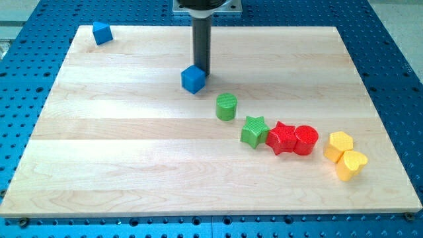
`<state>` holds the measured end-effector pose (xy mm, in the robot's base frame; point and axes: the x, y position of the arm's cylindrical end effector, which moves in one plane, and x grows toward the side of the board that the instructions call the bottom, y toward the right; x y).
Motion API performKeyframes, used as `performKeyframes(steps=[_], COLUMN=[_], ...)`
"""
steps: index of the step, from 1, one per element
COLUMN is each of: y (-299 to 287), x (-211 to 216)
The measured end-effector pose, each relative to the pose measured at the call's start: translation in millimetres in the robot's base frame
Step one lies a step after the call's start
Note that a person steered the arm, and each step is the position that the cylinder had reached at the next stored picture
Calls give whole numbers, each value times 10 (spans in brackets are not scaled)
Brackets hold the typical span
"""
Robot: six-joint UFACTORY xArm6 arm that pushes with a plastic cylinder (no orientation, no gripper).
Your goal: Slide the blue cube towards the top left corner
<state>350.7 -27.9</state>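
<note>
Single arm enters from the view's top, centre. Pale mounting flange partly cropped at the frame edge. Straight dark rod hangs vertical below it. My tip down at board level, upper-middle area.

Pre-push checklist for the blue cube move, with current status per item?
1. My tip at the blue cube: ok, it stands at the cube's upper-right edge; actual contact cannot tell.
2. Tip on the side away from the top left corner: ok.
3. Path across the board to that corner: ok, nothing between.
4. Other blue block already lies near that corner: not ok, possible collision at the end.
5. Green cylinder clear of the cube: ok, apart, lower right.
</note>
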Motion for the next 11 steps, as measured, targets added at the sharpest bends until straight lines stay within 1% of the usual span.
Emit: performKeyframes(steps=[1,2,3,4,5,6,7,8,9,10,11], y=[490,819,232,-527,-1020,-1052,-1162,-1040,-1234,-800,-1334], x=[94,297,427,221,156,635,273,-417,-686,15,-3])
